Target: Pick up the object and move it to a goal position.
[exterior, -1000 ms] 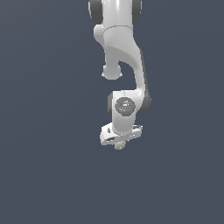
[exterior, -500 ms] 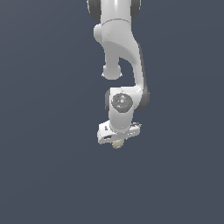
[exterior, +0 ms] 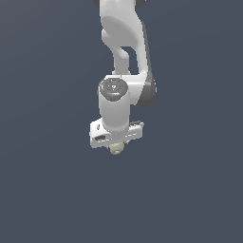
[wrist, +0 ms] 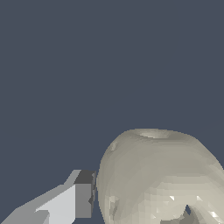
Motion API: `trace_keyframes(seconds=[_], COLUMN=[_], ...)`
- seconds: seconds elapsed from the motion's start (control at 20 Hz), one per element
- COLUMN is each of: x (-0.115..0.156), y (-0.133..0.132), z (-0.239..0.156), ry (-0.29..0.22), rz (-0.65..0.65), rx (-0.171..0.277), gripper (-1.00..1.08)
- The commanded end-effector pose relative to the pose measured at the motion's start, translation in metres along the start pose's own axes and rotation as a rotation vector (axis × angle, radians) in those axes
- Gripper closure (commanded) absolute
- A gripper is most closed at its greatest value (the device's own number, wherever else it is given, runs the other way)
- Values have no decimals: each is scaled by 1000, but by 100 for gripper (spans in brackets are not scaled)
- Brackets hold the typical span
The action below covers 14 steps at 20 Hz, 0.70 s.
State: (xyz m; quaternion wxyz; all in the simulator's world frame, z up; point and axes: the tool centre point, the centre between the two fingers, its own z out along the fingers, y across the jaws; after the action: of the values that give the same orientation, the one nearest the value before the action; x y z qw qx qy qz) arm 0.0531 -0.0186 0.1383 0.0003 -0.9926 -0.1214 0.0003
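Observation:
The cream-beige dimpled ball [exterior: 116, 148] hangs just under the white gripper [exterior: 116, 146] of the arm, in the middle of the exterior view, held in the air against a plain dark grey background. The gripper is shut on the ball. In the wrist view the ball [wrist: 157, 175] fills much of the picture, with one grey finger pad [wrist: 83, 199] pressed against its side. The other finger is hidden behind the ball. Most of the ball is covered by the hand in the exterior view.
The white arm [exterior: 124, 52] comes down from the exterior view's top edge. Nothing but flat dark grey surrounds it in both views; no goal marker shows.
The arm has risen a little and shifted slightly toward the exterior view's left, carrying the ball with it. The grip on the ball is unchanged.

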Motion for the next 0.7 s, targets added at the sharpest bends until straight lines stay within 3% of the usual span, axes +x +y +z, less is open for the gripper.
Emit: trace_keyframes(seconds=[0.0,0.65], x=[-4,-19], y=[16,98], z=[-27,-159], ry=[1,1], rz=[0,0], rx=[0,1], gripper=[108,108])
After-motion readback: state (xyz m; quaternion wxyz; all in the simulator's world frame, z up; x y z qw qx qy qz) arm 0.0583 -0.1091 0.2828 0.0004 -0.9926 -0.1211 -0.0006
